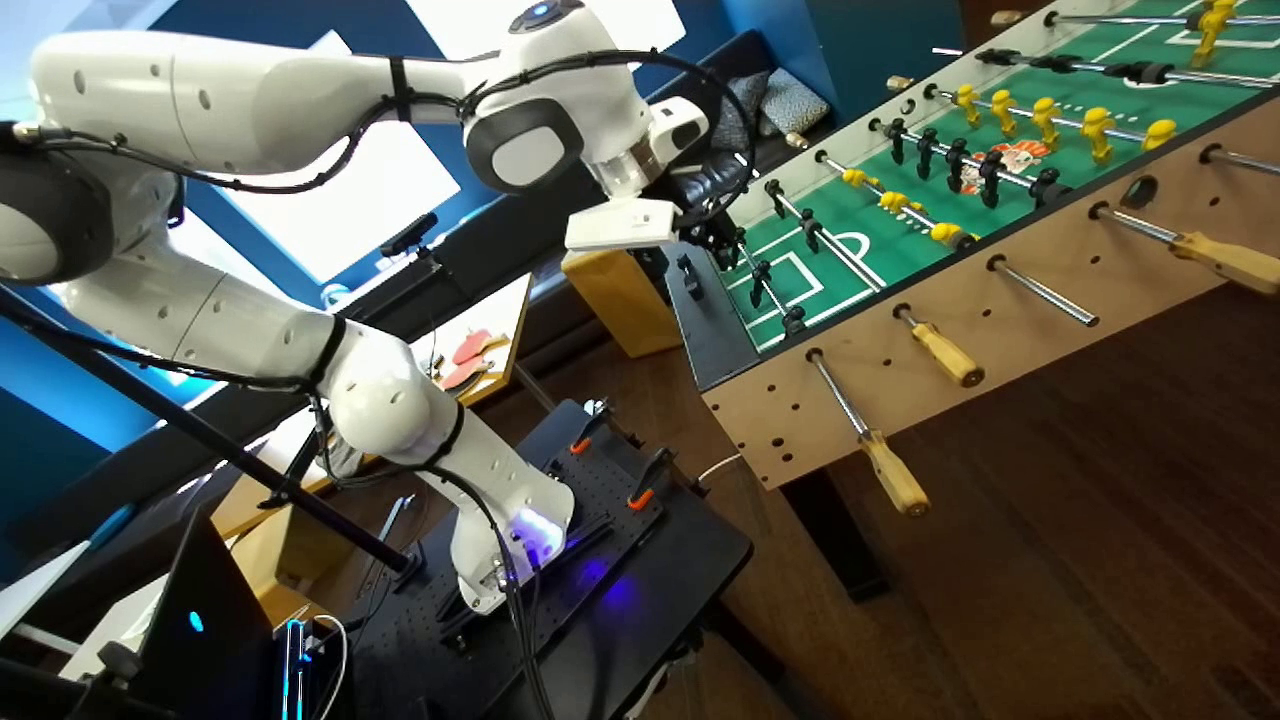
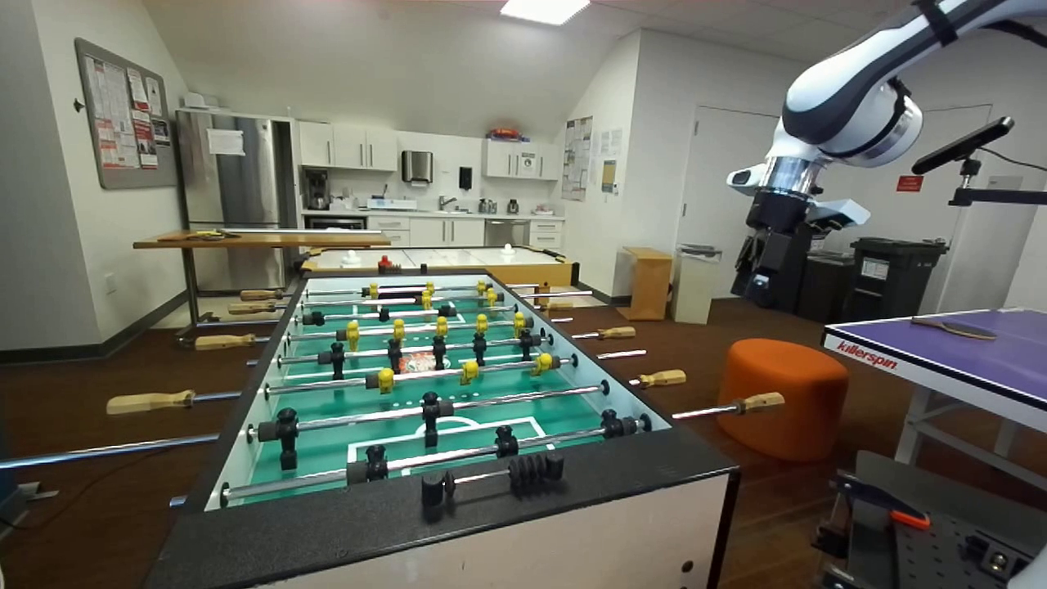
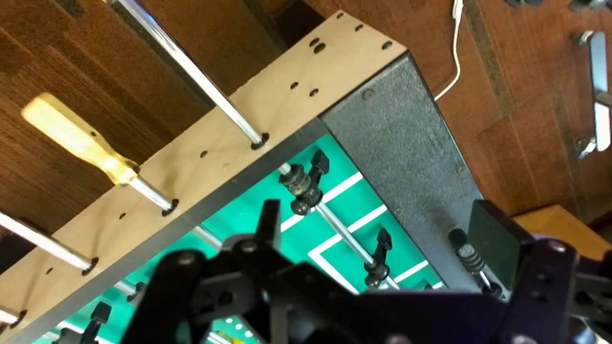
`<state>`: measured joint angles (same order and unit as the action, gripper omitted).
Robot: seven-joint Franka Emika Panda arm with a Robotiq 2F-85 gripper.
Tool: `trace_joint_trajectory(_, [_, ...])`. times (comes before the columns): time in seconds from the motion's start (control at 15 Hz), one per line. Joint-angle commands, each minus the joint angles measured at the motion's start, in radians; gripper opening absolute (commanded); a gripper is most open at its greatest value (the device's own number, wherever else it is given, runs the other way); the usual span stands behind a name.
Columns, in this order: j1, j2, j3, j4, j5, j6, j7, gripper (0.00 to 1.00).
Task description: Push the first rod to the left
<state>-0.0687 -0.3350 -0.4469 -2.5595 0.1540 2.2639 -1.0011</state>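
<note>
Sticking out of the foosball table (image 1: 725, 345)'s tan side panel (image 1: 815, 420): first rod (image 1: 842, 397), goal end, tapered wooden handle (image 1: 893, 474) outboard in both exterior views. Wrist view gets its steel only, cut off at the top edge. Inside, it carries three black players (image 2: 507, 442); handle-side bumper (image 3: 294, 180) sits just beside the wall. Next rod (image 1: 942, 356) runs near it, also wooden-handled. Gripper (image 3: 375, 215): fingers (image 3: 271, 220) spread wide, holding nothing, hanging higher than the table top and well apart from the first rod's handle. Goal end shows between them in wrist view, with the bead scorer (image 3: 471, 258) close to a finger. Orange stool (image 2: 781, 401) stands behind the handle in an exterior view, purple table-tennis table (image 2: 973, 348) off to its right.
</note>
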Motion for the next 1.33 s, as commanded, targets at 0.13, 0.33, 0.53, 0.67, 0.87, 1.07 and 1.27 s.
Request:
trace_joint_trajectory(0.13, [-0.127,0.120,0.007,0.061,-0.175,-0.007,-0.151,1.00])
trace_joint_trajectory(0.33, [-0.188,0.194,0.002,0.079,-0.287,0.081,-0.177,1.00])
trace_joint_trajectory(0.53, [-0.230,0.278,-0.010,0.101,-0.322,0.172,-0.234,1.00])
trace_joint_trajectory(0.67, [-0.261,0.341,-0.009,0.124,-0.331,0.229,-0.234,1.00])
trace_joint_trajectory(0.87, [-0.287,0.330,0.011,0.108,-0.316,0.222,-0.203,1.00])
trace_joint_trajectory(1.07, [-0.298,0.380,0.014,0.140,-0.318,0.229,-0.196,1.00])
trace_joint_trajectory(1.27, [-0.298,0.399,0.018,0.147,-0.309,0.263,-0.190,1.00])
